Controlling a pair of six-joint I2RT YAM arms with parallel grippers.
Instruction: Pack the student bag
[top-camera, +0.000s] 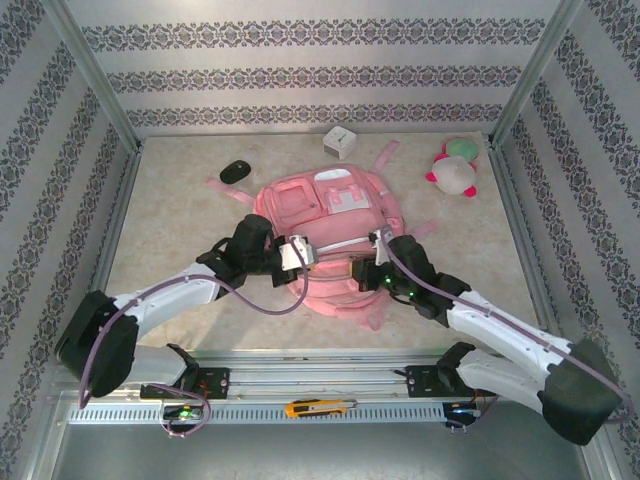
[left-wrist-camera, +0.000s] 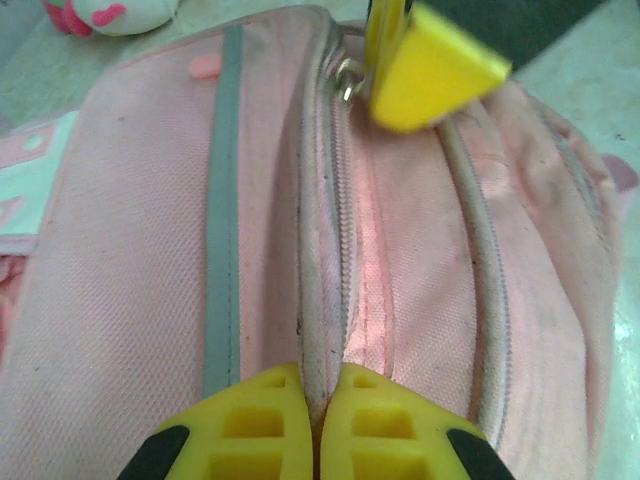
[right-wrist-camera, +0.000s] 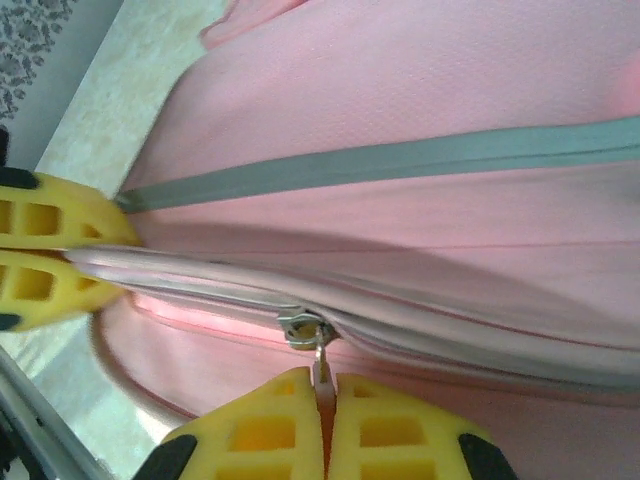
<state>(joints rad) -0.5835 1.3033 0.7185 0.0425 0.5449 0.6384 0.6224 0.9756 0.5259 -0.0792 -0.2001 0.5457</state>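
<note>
The right claw (right-wrist-camera: 322, 425) is pinched together on the zipper pull (right-wrist-camera: 321, 362), whose slider (right-wrist-camera: 303, 328) sits on the zip track. Further left along the same seam, the left claw (left-wrist-camera: 320, 430) is clamped on the seam edge of the student bag (top-camera: 330, 205). The bag lies flat in the middle of the desk (top-camera: 180, 230), front pockets up. To run the zip well, I judge the left claw should act as a firm anchor that makes the fabric taut. The right should draw the pull straight along the track, low and steady, since a thin tab can slip out. The plush toy (top-camera: 455, 168) lies far right, apart from the bag.
</note>
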